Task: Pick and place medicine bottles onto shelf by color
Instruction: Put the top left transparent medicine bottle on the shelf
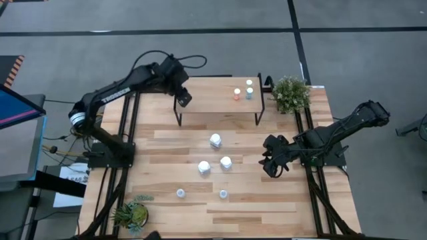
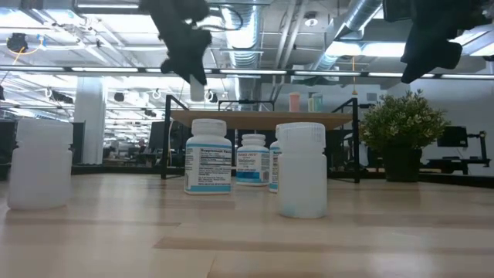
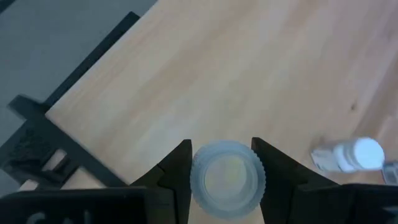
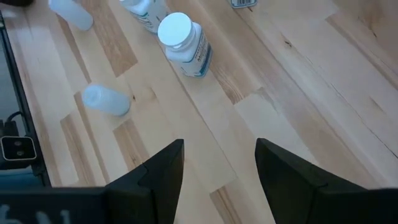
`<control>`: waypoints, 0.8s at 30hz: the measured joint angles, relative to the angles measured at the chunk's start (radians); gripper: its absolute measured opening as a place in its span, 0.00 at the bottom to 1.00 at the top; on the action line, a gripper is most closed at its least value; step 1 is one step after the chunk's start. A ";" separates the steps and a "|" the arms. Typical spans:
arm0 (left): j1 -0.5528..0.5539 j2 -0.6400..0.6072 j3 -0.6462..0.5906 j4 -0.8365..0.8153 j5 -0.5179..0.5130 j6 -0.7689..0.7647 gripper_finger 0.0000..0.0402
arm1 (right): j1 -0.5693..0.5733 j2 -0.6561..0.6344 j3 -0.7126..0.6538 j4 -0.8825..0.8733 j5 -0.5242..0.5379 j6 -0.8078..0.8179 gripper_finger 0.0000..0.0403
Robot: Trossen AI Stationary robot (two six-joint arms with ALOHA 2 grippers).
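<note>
My left gripper [image 1: 181,97] is over the left end of the shelf [image 1: 213,100], shut on a small bottle with a pale ribbed cap [image 3: 227,177]; the bottle also shows in the low view [image 2: 197,91] above the shelf top [image 2: 262,117]. Three small bottles stand on the shelf's right part: one orange [image 1: 237,94], one pale [image 1: 249,83], one light-blue [image 1: 249,93]. Three bigger white bottles [image 1: 215,141] [image 1: 225,162] [image 1: 203,168] stand on the table. Two small bottles [image 1: 180,193] [image 1: 223,194] stand nearer the front. My right gripper [image 1: 272,163] is open and empty at the table's right. My left gripper pinches the small bottle by the sides of its ribbed cap [image 3: 200,177] between its two fingers [image 3: 177,171]. The fingers come from above, pointing down. The bottle hangs upright below them, clear of the shelf top.
A potted plant [image 1: 291,93] stands by the shelf's right end, and another [image 1: 132,212] at the front left corner. The shelf's left and middle parts are bare wood. In the right wrist view a big white bottle [image 4: 183,40] and a small bottle [image 4: 106,99] lie ahead of the open fingers.
</note>
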 joint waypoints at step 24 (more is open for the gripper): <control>0.037 0.080 -0.002 0.072 -0.036 0.105 0.50 | -0.023 0.000 0.000 0.027 0.002 -0.003 0.54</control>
